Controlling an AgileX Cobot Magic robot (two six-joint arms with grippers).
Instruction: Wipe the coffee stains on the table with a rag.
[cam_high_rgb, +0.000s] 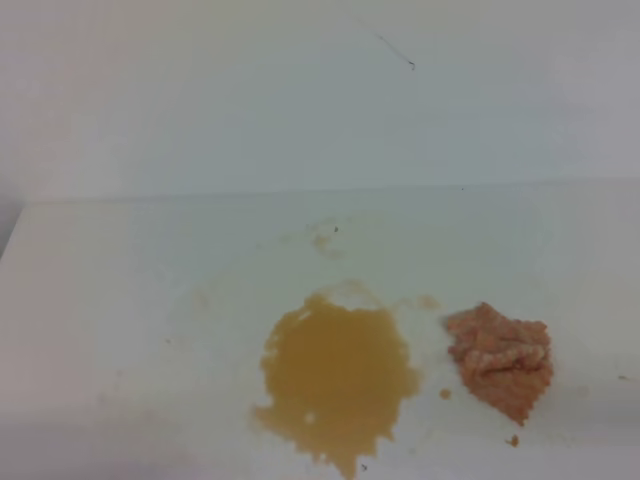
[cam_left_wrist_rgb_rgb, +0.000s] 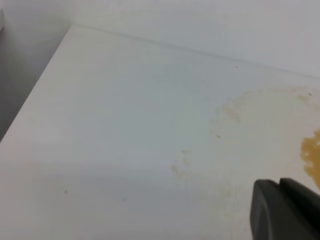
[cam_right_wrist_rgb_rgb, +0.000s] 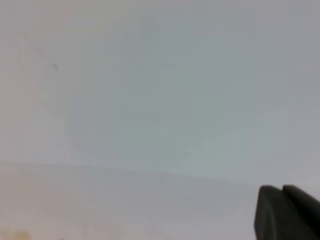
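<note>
1. My right pincer is shut on nothing, up off the table; my left pincer shows only a dark corner, so I cannot tell its state.
2. The rag lies below me, just beside the coffee stains.
3. Risk: a blind descent could miss the crumpled rag or drag through liquid.
4. My wrist view shows mostly blurred wall.

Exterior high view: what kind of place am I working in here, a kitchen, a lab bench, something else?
Probably a bare test bench, not a furnished kitchen: a plain white table against a blank white wall, holding only a tan coffee puddle and a crumpled pinkish-orange rag. Nothing else shows.
</note>
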